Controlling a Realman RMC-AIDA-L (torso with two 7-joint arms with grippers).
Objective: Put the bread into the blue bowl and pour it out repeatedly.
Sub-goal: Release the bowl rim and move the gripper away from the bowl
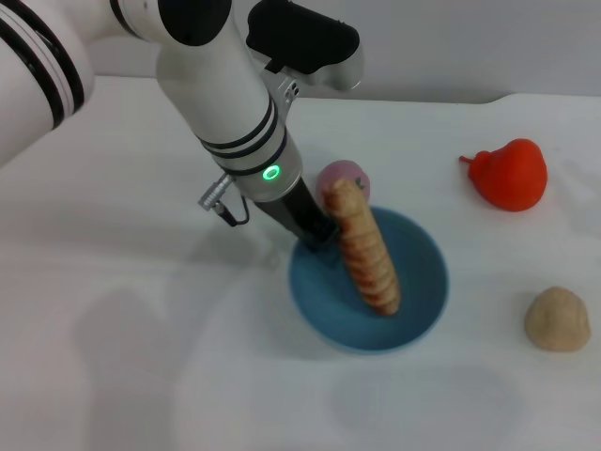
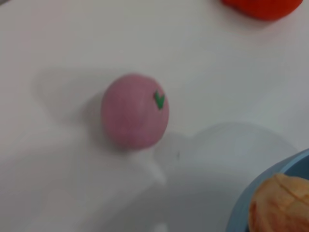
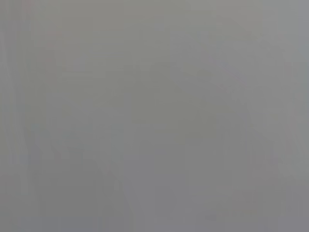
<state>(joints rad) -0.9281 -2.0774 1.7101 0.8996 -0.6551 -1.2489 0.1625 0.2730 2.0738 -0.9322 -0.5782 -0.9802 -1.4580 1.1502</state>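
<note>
1. Head view: the left arm reaches in from the upper left, and the left gripper (image 1: 317, 228) sits at the back-left rim of the bowl (image 1: 427, 301).
2. The dark fingers are beside the upper part of the bread (image 1: 366, 249), but whether they clamp it or how far they are open cannot be told.
3. The bread stands tilted, its lower end down in the bowl and its upper end leaning over the back-left rim, ridged striped side up.
4. A pink ball (image 1: 349, 175) lies on the white table (image 1: 122, 310) just behind the bowl, partly hidden by the bread's top.
5. A red toy (image 1: 512, 174) sits well off to the right rear; a tan lump (image 1: 557, 319) lies to the right of the bowl, apart from it.
6. Left wrist view: the pink ball (image 2: 135, 111) with a small green mark, the bowl's rim (image 2: 239, 212) and the bread's end (image 2: 280, 205) in one corner, the red toy (image 2: 263, 7) at an edge.
7. Right wrist view: only flat grey; the right gripper is not seen in any view.
</note>
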